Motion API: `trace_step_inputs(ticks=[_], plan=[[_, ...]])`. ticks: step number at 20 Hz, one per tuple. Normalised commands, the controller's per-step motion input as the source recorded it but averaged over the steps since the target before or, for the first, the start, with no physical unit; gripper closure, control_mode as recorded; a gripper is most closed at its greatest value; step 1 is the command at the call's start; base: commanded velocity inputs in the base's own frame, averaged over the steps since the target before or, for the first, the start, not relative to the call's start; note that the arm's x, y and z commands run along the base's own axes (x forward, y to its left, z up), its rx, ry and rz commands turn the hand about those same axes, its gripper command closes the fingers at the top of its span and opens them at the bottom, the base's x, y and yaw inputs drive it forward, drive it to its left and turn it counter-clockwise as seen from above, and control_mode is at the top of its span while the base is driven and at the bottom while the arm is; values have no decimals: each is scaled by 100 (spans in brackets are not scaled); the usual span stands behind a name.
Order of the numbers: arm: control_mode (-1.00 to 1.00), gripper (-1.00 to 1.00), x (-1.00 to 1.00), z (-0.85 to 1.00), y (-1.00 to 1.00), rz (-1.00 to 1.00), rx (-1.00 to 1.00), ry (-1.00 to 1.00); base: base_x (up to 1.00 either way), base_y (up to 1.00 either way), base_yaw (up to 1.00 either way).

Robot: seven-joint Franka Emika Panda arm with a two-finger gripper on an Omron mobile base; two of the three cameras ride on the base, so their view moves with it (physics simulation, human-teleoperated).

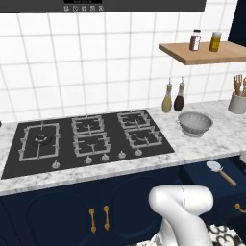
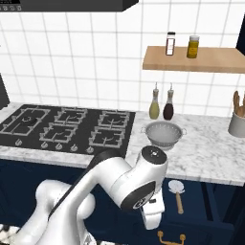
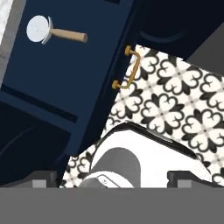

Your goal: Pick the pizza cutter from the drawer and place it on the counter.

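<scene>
The pizza cutter [image 3: 52, 31] lies flat inside the open navy drawer [image 3: 65, 74], near 11 o'clock in the hand view, its round pale blade toward 9 o'clock and its wooden handle pointing toward 3 o'clock. The robot's fingers [image 3: 39, 178] stand wide apart at the bottom of that view, holding nothing and well apart from the cutter. A gold drawer handle [image 3: 129, 70] sits over the patterned floor [image 3: 175, 105]. From the base views the drawer hangs out below the marble tabletop [image 1: 211, 144], which carries a colander [image 1: 194, 123], two bottles [image 1: 173, 98] and a black hob [image 1: 86, 139].
</scene>
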Motion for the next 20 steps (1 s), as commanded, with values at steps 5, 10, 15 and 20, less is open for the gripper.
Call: trace_step_inputs(ticks=[5,10,15,20], plan=[[-100,-100,19,-56,-84,-3,2,0,0,0,0],[-100,-100,54,-52,-82,-9,0,1,0,0,0],[-100,-100,63,-58,-35,-7,0,2,0,0,0],[-100,-100,37,-64,-27,-4,0,7,0,0,0]])
